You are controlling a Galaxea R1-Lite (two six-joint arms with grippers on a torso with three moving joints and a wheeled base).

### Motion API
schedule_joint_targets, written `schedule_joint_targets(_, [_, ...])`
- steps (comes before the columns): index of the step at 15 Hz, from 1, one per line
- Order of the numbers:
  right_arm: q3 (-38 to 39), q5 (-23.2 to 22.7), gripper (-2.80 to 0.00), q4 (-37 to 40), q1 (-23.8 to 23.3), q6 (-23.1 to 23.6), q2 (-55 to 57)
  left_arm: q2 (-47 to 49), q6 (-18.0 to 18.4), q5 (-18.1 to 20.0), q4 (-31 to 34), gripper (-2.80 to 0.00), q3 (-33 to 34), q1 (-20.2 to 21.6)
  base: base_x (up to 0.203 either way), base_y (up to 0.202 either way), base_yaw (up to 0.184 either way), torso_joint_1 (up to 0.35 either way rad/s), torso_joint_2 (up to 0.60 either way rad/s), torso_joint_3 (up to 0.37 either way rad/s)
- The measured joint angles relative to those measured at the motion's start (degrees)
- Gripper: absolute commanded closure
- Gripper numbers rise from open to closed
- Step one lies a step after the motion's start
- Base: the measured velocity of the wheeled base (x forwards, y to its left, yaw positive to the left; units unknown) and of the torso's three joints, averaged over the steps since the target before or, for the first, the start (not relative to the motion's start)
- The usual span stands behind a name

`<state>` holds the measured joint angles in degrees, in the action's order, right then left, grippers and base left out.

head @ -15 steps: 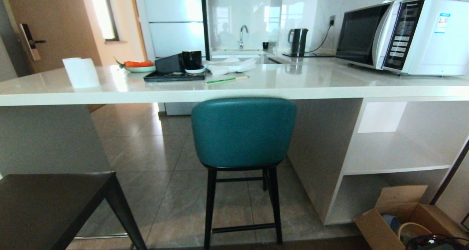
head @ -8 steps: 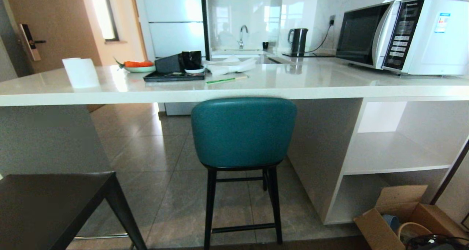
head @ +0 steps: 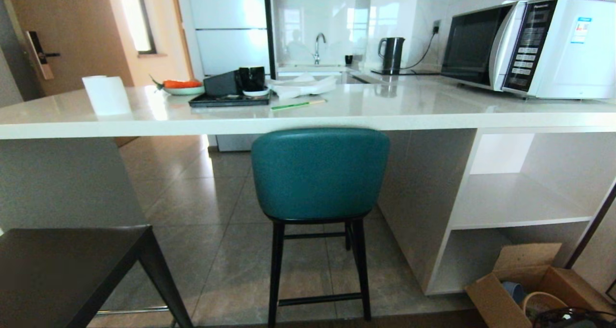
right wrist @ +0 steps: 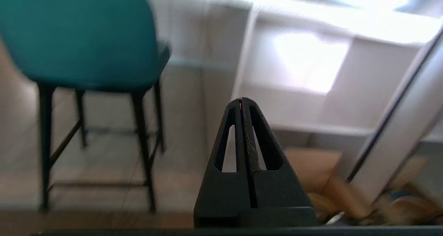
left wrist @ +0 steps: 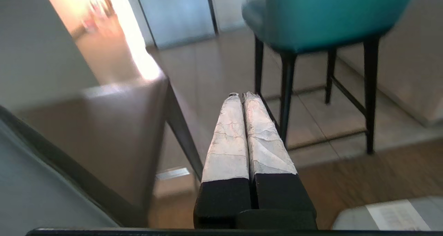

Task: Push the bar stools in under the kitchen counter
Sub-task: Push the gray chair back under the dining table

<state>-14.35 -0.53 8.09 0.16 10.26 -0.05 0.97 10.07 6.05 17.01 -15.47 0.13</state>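
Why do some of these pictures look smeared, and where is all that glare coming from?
Head view: sharp; daylight gleams on the white counter and the wall behind the sink. Left wrist view: the teal stool and grey stool are soft, a bright doorway washes out, but the shut left gripper is crisp. Right wrist view: everything behind the shut right gripper is blurred, and the shelves glare white.

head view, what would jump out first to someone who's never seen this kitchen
The teal stool stands dead centre, its padded back just below the edge of the long white kitchen counter. At the counter's right end sits a large white microwave. The dark seat of the grey stool fills the near left corner, short of the counter.
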Motion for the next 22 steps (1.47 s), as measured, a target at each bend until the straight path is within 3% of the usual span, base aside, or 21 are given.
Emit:
schedule_joint_targets(4, [11.8,-1.5,0.00,-8.1,0.0,-1.8,-0.1,-1.0,-0.6,-1.1,-11.3,0.00,10.7,-0.1,0.000,0.000,0.000,0.000,0.00,0.000])
schedule_joint_targets(9, [14.2,-2.5,0.00,-9.2,0.0,-1.2,-0.1,-1.1,-3.4,-2.1,-11.3,0.00,12.5,-0.1,0.000,0.000,0.000,0.000,0.00,0.000])
schedule_joint_targets(12, [14.3,-2.3,0.00,-8.1,0.0,-5.3,-0.1,-1.1,-8.5,-4.3,-10.2,0.00,12.5,-0.1,0.000,0.000,0.000,0.000,0.00,0.000])
schedule_joint_targets(16, [14.3,-2.5,0.00,-10.4,0.0,-0.7,-0.1,-1.1,-4.4,-3.9,-12.6,0.00,13.6,-0.1,0.000,0.000,0.000,0.000,0.00,0.000])
schedule_joint_targets(19, [14.3,-2.6,0.00,-14.9,0.0,-0.6,-0.1,-1.1,-4.8,-3.8,-13.9,0.00,14.3,0.1,0.000,0.000,0.000,0.000,0.00,0.000])
schedule_joint_targets(22, [14.3,-1.8,0.00,-8.5,0.0,-3.8,-0.1,-1.1,-4.7,-3.8,-13.9,0.00,14.5,0.0,0.000,0.000,0.000,0.000,0.00,0.000])
